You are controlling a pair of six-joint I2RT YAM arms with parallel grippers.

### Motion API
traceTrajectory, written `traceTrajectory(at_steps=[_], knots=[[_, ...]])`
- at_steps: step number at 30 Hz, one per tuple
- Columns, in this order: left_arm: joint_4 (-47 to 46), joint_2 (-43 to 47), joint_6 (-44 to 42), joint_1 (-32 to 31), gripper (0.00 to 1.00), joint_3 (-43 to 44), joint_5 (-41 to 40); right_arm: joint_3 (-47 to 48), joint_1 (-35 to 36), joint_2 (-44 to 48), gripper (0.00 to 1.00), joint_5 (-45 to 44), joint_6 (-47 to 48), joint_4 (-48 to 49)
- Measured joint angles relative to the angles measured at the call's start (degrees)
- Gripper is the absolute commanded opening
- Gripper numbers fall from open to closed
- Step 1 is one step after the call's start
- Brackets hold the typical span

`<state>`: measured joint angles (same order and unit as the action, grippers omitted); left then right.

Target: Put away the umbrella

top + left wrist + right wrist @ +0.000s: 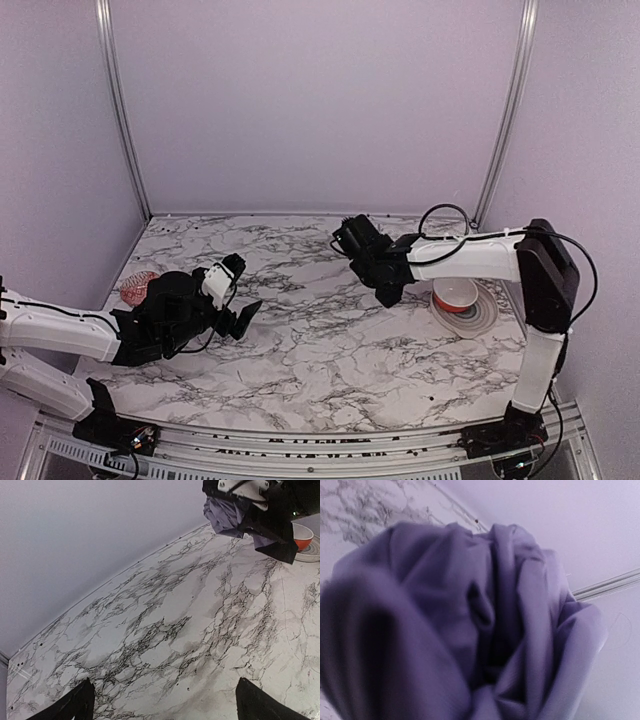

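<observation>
The umbrella [470, 620] is a bunch of pale lavender fabric that fills the right wrist view and hides that gripper's fingers. In the left wrist view it [227, 515] hangs from my right gripper [245, 487], lavender outside. Its shaft, handle and strap are hidden. In the top view my right gripper [360, 242] is above the table's middle back, shut on the umbrella. My left gripper [238, 295] is open and empty, low over the left of the table, its dark fingertips [75, 705] wide apart.
An orange-and-white bowl [455, 293] sits on a grey round plate [478, 318] at the right, just in front of the right forearm, and also shows in the left wrist view [302, 536]. A red mesh object [135, 287] lies at the far left. The marble table [330, 360] is walled in.
</observation>
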<state>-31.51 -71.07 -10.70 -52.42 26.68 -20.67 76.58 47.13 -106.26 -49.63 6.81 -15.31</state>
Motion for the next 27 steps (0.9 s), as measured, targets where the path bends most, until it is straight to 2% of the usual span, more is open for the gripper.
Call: traceTrajectory(at_steps=[2,3,4,8,10,12,14,21,25,27], knots=[[0.0,0.0,0.0,0.0,0.99,0.0,0.0,1.5,0.4,-4.6,0.01,-0.7,-1.6,-6.1],[0.0,0.0,0.0,0.0,0.99,0.0,0.0,2.6,0.9,-7.1,0.08,-0.6,-2.5,-9.4],[0.0,0.0,-0.1,0.0,0.99,0.0,0.0,3.6,1.4,-8.9,0.22,-0.3,-3.2,-11.7],[0.1,0.0,-0.2,0.0,0.99,0.0,-0.4,11.1,4.7,-17.6,0.58,2.9,-6.1,-20.3],[0.1,0.0,-0.2,0.0,0.99,0.0,-0.4,14.2,6.1,-20.4,0.79,5.4,-6.7,-22.9],[0.1,0.0,-0.2,0.0,0.99,0.0,-0.4,16.8,7.2,-21.2,0.91,7.0,-6.7,-25.4],[0.1,0.0,-0.2,0.0,0.99,0.0,-0.4,19.1,8.0,-20.4,0.98,13.4,-6.2,-26.1],[0.1,-0.1,-0.3,0.1,0.99,0.0,-0.1,18.2,7.9,-9.2,0.98,37.3,-4.4,-26.1],[0.2,-0.4,-0.5,0.2,0.99,0.0,0.4,14.7,4.4,1.2,0.76,44.9,-3.5,-22.8],[0.2,-0.5,-0.5,0.2,0.99,0.0,0.7,11.8,-1.6,5.2,0.65,46.9,-3.7,-20.5]])
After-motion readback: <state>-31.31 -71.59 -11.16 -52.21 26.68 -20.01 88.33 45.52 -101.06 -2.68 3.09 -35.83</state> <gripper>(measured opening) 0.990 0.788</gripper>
